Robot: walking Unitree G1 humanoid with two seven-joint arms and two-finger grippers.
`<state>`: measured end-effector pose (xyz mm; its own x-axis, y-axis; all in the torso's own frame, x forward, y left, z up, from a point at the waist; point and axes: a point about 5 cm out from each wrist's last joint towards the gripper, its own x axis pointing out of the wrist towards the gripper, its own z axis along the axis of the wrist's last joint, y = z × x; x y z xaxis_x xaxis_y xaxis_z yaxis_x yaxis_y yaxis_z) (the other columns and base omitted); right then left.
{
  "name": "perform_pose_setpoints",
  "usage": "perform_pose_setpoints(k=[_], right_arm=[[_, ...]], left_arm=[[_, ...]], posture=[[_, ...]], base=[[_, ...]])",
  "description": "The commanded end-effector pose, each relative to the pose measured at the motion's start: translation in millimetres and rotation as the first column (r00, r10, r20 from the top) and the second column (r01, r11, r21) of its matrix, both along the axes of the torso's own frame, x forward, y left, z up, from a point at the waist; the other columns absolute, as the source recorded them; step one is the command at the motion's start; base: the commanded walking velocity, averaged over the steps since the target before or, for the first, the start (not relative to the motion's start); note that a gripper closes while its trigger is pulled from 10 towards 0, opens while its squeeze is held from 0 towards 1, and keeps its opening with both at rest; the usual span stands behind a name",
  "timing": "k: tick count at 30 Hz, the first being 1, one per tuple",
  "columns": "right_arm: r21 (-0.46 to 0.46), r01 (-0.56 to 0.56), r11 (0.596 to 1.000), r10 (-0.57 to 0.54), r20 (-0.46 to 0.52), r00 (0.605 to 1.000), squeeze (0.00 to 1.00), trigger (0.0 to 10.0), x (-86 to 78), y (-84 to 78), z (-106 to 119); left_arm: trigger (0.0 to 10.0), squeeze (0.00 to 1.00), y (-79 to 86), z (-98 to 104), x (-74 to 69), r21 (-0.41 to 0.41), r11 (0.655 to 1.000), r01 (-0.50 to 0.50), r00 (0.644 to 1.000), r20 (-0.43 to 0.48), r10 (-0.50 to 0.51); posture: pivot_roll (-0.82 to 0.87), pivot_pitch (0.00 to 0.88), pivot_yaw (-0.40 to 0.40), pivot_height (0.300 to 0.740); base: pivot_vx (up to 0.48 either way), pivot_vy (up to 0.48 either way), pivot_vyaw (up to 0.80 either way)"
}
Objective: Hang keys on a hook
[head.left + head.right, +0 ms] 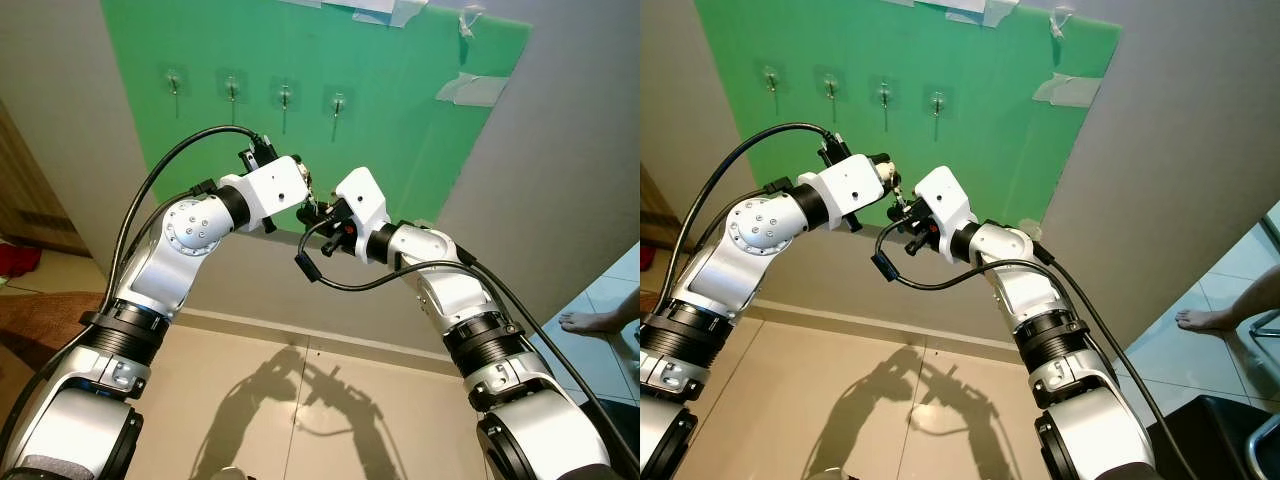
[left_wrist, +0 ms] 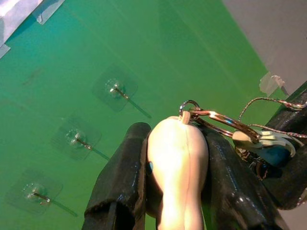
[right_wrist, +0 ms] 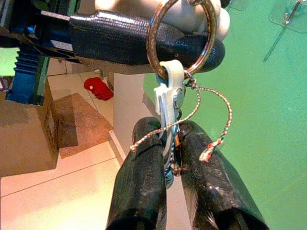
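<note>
- While both claws meet in mid-air before the green board (image 1: 400, 110), the keys (image 3: 168, 103) hang between them, each claw pinching its own end of the bunch
- Left claw (image 2: 175, 191) is clamped on a pale, rounded fob (image 2: 177, 163); a small loop at the fob's top joins the ring (image 3: 180, 36)
- Right claw (image 3: 175, 191) is closed narrowly on the white-and-blue clip (image 3: 169, 96) under the ring, with a speckled cord (image 3: 211, 120) looping loose beside its fingers
- I judge this double hold to be a handover or regrip: stretched between two grips, the ring stands open and steady, ready for threading over a hook
- Four clear stick-on hooks (image 1: 285, 97) sit in a row on the board, above and well apart from the keys; none carries anything yet
- Left arm bends sharply at the elbow, forearm reaching inward and up
- Right arm mirrors it, its wrist turned toward the left claw, so the two nearly touch at chest height
- A person's bare foot (image 1: 595, 321) rests on the tiles at the right
</note>
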<state>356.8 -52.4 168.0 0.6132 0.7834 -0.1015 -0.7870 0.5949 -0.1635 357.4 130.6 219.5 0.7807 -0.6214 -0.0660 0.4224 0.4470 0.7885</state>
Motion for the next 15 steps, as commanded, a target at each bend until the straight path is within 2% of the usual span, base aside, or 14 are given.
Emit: perform_pose_setpoints(k=[1,9,10,11,12,14,15], right_arm=[[0.014,0.017,1.000,-0.017,-0.007,1.000,0.00,0.0,2.5,-5.3,2.5],[-0.009,0.038,0.999,-0.038,-0.015,0.999,0.00,0.0,4.1,-8.9,0.0],[-0.007,0.041,0.999,-0.041,-0.016,0.999,0.00,0.0,4.4,-9.4,0.3],[-0.006,0.044,0.999,-0.045,-0.017,0.999,0.00,0.0,4.5,-9.8,0.2],[-0.004,0.047,0.999,-0.047,-0.018,0.999,0.00,0.0,4.7,-10.1,0.4],[-0.004,0.048,0.999,-0.048,-0.019,0.999,0.00,0.0,4.8,-10.3,0.5],[-0.002,0.049,0.999,-0.049,-0.019,0.999,0.00,0.0,4.8,-10.1,0.8]], left_arm=[[0.0,0.00,-0.4,2.8,-1.8,-0.002,1.000,0.001,1.000,0.015,-0.001],[0.0,0.00,1.7,3.2,0.9,-0.042,0.998,-0.042,0.999,0.002,0.042],[6.4,0.00,2.8,3.3,1.7,-0.031,0.998,-0.057,0.998,0.013,0.057],[10.0,0.00,5.1,4.0,2.9,-0.014,0.997,-0.080,0.996,0.037,0.080],[10.0,0.16,6.6,4.8,3.6,-0.018,0.996,-0.093,0.994,0.049,0.094],[10.0,0.16,7.6,5.4,4.0,-0.024,0.995,-0.100,0.993,0.056,0.101],[10.0,1.00,7.8,5.8,4.1,-0.029,0.994,-0.103,0.993,0.060,0.105]], posture=[[0.03,0.056,-0.071,0.740],[0.02,0.055,-0.069,0.740],[0.02,0.056,-0.069,0.740],[0.02,0.056,-0.068,0.740],[0.02,0.055,-0.069,0.740],[0.02,0.056,-0.069,0.740],[0.02,0.055,-0.068,0.740]], base=[[0.000,0.000,0.00],[0.000,0.000,0.00],[0.000,0.000,0.00],[0.000,0.000,0.00],[0.000,0.000,0.00],[0.000,0.000,0.00],[0.000,0.000,0.00]])
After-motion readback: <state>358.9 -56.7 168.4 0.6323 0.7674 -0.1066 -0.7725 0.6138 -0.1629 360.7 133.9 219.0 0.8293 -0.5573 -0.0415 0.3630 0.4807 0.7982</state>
